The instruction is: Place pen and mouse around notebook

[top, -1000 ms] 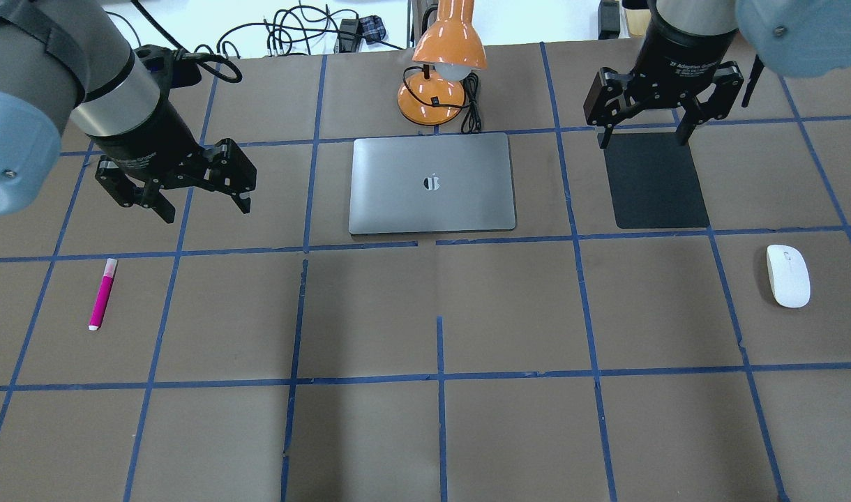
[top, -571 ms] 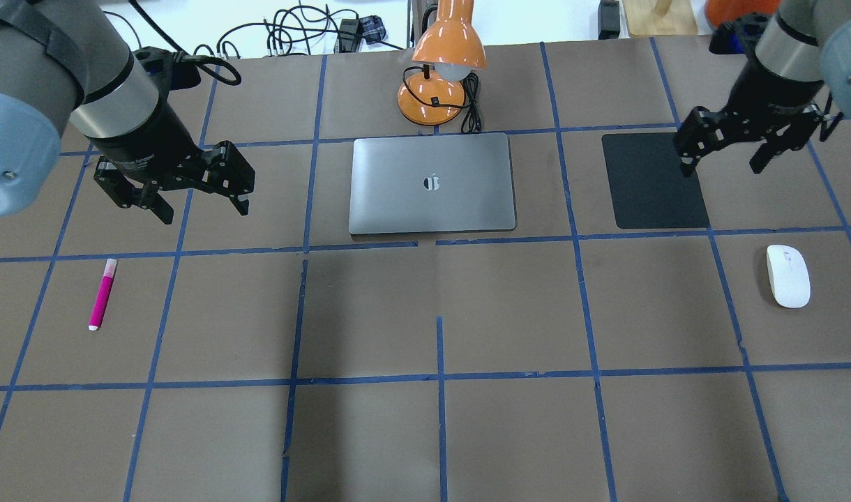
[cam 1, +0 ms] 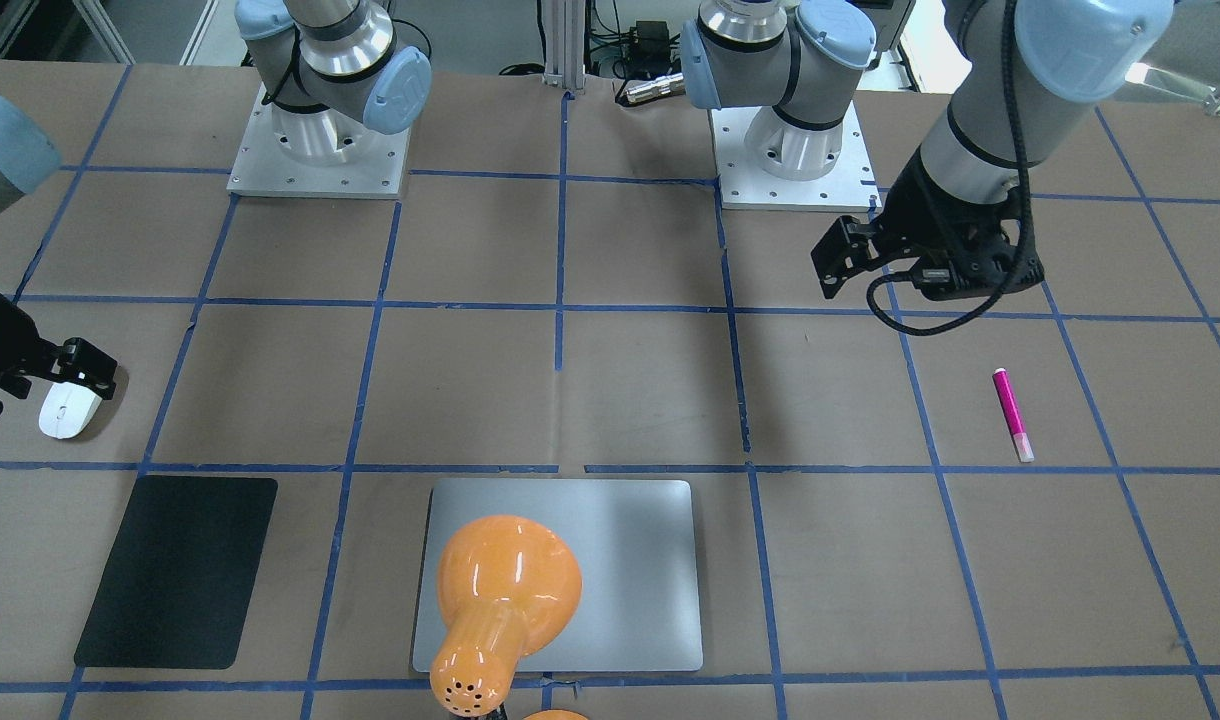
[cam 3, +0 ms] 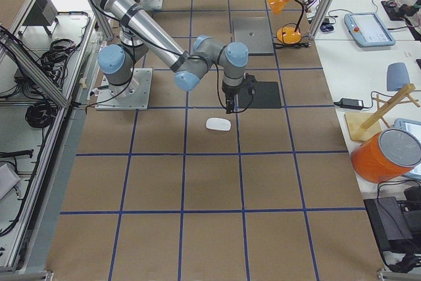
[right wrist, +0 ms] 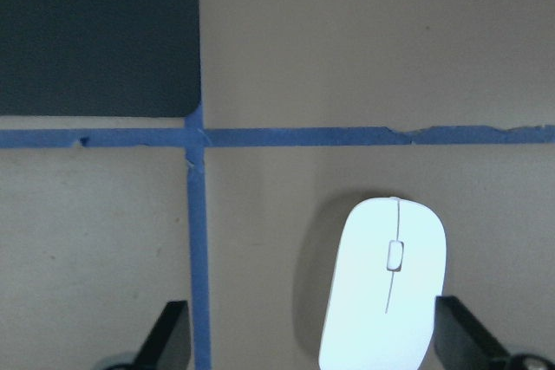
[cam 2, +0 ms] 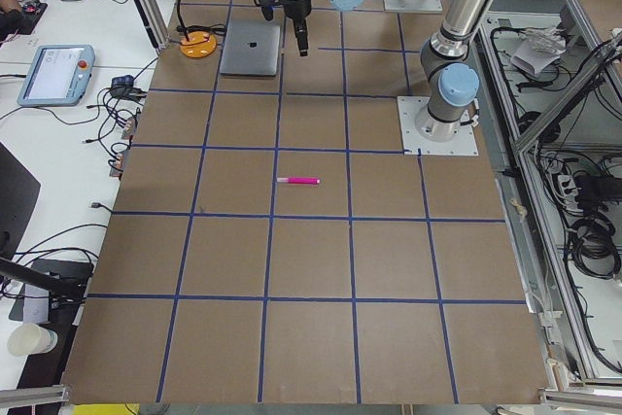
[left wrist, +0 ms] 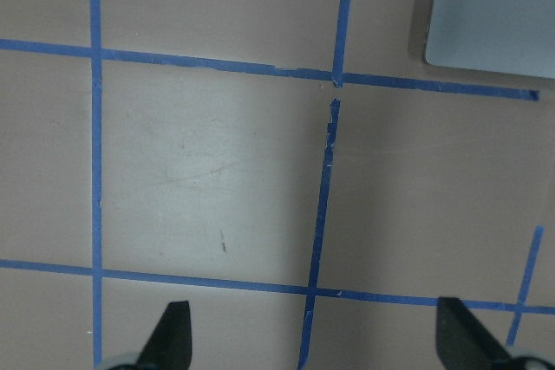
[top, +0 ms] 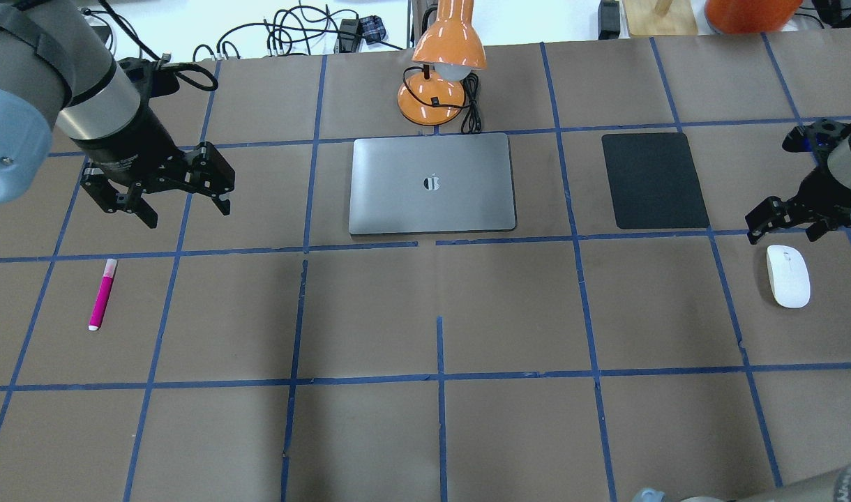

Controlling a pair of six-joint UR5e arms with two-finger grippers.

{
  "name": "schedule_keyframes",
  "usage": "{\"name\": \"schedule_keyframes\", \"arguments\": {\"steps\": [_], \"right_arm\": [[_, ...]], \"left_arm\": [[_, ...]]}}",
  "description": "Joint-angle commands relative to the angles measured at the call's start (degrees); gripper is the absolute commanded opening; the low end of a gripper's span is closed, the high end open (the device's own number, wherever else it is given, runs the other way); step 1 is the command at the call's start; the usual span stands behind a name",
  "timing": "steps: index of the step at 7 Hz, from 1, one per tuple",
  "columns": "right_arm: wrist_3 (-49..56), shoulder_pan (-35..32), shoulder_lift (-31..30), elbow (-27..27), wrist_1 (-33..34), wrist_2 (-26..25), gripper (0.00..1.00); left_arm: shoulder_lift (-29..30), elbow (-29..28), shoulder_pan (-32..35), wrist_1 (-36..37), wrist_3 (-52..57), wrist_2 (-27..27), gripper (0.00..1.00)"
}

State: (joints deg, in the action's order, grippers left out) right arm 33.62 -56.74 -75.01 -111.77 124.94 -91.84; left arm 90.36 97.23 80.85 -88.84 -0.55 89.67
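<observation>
The magenta pen [top: 102, 293] lies on the table at the near left, a grid square in front of my left gripper [top: 186, 213]. That gripper hangs open and holds nothing. The left wrist view shows only bare paper between its fingers [left wrist: 173, 331] and a corner of the notebook [left wrist: 494, 6]. The silver-grey notebook [top: 432, 183] lies closed at the table's middle. The white mouse [top: 788, 275] rests at the right. My right gripper [top: 785, 236] hovers open over the mouse's far end. In the right wrist view the mouse [right wrist: 386, 296] sits between the fingers, nearer the view's right one.
A black mat [top: 654, 180] lies between the notebook and the mouse. An orange desk lamp [top: 439, 70] with its cord stands just behind the notebook. Cables run along the far table edge. Both arm bases [cam 1: 318, 150] are bolted at the robot's side.
My right gripper swung from the black mat's far edge rightward and nearer, ending over the mouse. My left gripper drifted slightly left. Pen, mouse and notebook stayed put.
</observation>
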Motion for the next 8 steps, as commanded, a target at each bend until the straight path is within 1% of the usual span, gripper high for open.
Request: {"name": "schedule_keyframes", "arguments": {"steps": [1, 2, 3, 4, 5, 6, 7, 8], "right_arm": [[5.2, 2.2, 4.2, -0.8, 3.2, -0.9, 1.00], [5.4, 2.9, 5.2, -0.9, 3.2, -2.4, 1.00], [5.2, 2.9, 5.6, -0.8, 3.2, -2.7, 1.00], [5.3, 2.9, 5.7, -1.0, 3.0, -4.0, 1.00], [5.4, 2.9, 6.7, -1.0, 3.0, -6.0, 1.00], [5.5, 2.9, 7.2, -1.0, 3.1, -8.5, 1.00], [5.1, 2.9, 7.3, -1.0, 3.2, -8.4, 0.94], [4.6, 2.9, 7.3, -0.6, 3.1, -8.1, 0.81]], "left_arm": [[3.5, 0.1, -7.6, 1.5, 4.2, 0.6, 1.00], [5.9, 1.2, -10.7, 6.7, 6.2, 3.0, 1.00], [7.6, 3.5, -13.1, 13.2, 13.7, 3.5, 1.00], [8.3, 6.5, -15.3, 16.7, 19.0, 3.5, 1.00], [9.0, 10.1, -20.0, 20.0, 21.6, 3.0, 1.00], [10.3, 12.7, -22.7, 27.0, 27.6, 3.4, 1.00], [11.8, 13.7, -23.6, 31.2, 33.2, 3.4, 1.00], [13.8, 13.7, -25.3, 34.2, 36.6, 3.4, 1.00]]}}
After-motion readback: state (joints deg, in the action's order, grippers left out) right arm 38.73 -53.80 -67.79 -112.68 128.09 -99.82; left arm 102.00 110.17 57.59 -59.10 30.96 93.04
